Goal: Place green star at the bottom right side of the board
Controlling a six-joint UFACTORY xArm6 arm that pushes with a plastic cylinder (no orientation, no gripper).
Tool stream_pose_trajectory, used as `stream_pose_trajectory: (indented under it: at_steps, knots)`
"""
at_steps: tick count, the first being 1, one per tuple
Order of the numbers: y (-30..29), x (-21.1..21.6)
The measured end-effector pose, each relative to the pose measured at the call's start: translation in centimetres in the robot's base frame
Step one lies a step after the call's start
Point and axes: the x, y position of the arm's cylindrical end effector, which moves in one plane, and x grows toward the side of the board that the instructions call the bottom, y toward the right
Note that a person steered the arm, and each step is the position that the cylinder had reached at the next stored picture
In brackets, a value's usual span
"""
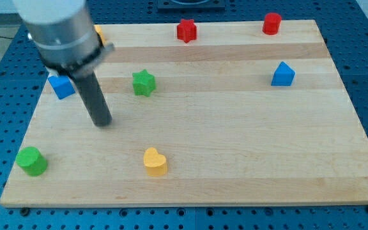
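Note:
The green star (144,82) lies on the wooden board (235,147) in the upper left part of the view. My tip (102,122) is at the end of the dark rod, to the left of the star and below it, a short way apart from it and touching no block. The rod comes down from a grey arm body at the view's top left.
A blue block (61,86) sits left of the rod. A green cylinder (31,160) is at the bottom left, a yellow heart (155,161) at bottom centre. A red star (186,30) and red cylinder (271,23) sit at the top, a blue block (283,74) at right. An orange block (101,35) peeks from behind the arm.

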Motion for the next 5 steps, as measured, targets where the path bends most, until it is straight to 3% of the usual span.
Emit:
stream_pose_trajectory:
  at_steps: [1, 2, 3, 5]
  knots:
    - [3.6, -5.6]
    - [5.5, -6.9]
    - [14.3, -6.6]
    - [17.7, -7.5]
